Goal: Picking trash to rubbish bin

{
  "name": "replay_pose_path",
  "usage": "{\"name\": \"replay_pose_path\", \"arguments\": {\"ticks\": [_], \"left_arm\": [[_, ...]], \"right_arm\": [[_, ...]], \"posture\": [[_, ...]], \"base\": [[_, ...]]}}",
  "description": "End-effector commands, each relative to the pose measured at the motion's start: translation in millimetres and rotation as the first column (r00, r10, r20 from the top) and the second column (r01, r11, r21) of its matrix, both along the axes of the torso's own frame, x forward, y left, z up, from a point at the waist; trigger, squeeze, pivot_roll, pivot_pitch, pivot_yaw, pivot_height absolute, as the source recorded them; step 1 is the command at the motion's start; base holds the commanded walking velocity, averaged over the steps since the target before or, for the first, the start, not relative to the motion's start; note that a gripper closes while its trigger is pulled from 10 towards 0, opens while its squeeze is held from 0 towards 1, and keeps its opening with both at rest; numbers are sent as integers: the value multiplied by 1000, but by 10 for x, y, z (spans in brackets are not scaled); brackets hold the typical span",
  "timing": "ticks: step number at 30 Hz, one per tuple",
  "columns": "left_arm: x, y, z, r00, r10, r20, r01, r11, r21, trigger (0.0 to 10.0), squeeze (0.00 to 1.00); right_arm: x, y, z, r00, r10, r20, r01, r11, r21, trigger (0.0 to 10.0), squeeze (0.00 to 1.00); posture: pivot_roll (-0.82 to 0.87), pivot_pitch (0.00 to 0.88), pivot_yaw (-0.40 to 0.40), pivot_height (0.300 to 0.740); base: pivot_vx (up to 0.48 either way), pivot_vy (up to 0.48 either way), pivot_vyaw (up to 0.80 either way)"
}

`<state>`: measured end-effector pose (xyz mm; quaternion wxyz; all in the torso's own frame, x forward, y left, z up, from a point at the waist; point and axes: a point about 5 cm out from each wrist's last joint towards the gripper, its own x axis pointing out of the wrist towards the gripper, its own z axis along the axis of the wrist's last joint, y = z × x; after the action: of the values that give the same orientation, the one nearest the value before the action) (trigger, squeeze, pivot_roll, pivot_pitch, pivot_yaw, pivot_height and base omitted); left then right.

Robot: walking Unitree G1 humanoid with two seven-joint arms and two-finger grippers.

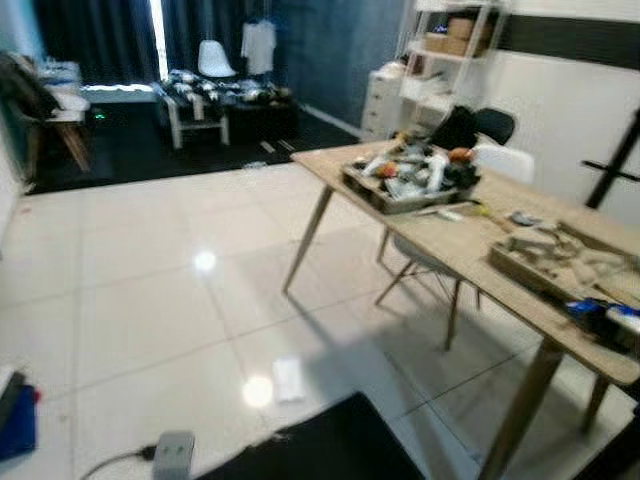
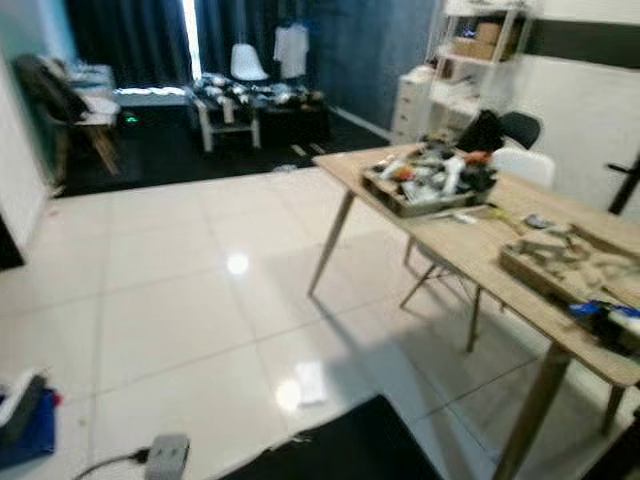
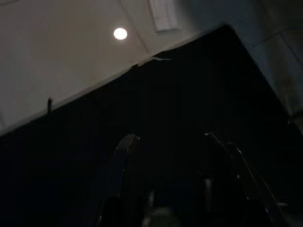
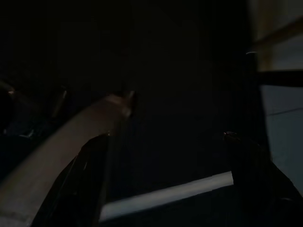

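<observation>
A small flat white piece of trash point(image 1: 288, 378) lies on the white tiled floor, just beyond the far edge of a black mat point(image 1: 330, 445). The left wrist view looks down over that mat, with the white piece point(image 3: 163, 14) on the tiles past it. My left gripper point(image 3: 169, 137) hangs above the mat, open, with nothing between its fingers point(image 3: 124, 161). My right gripper point(image 4: 165, 137) hangs in deep shade, its two dark fingers point(image 4: 90, 170) apart and empty.
A long wooden table point(image 1: 470, 250) on slanted legs stands at the right, carrying a cluttered tray point(image 1: 410, 175) and a second tray point(image 1: 560, 255). A white chair point(image 1: 500, 165) is behind it. A grey plug block point(image 1: 172, 455) and a blue object point(image 1: 15, 420) lie near left.
</observation>
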<state>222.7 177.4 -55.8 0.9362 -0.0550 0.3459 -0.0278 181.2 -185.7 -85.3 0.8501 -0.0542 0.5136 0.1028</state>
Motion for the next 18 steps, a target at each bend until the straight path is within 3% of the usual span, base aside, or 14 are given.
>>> {"name": "replay_pose_path", "arguments": {"ticks": [1, 12, 18], "left_arm": [[-56, 39, -35, 1000, -2, -25, 3, 1000, 14, 10000, 0], [-61, 41, -37, 1000, 0, -26, 0, 1000, 14, 10000, 0], [-76, 55, -43, 1000, 2, -28, -2, 1000, 15, 10000, 0]], "right_arm": [[-48, 52, -29, 1000, -11, -14, 11, 1000, 17, 10000, 0], [-39, 47, -23, 1000, 8, -3, -8, 1000, 6, 10000, 0], [-63, 56, -35, 1000, -5, -19, 5, 1000, 19, 10000, 0]], "posture": [[59, 0, -32, 740], [62, 0, -32, 740], [65, 0, -32, 740]], "base": [[277, 0, -800], [271, 0, -747], [264, 0, 0]]}}
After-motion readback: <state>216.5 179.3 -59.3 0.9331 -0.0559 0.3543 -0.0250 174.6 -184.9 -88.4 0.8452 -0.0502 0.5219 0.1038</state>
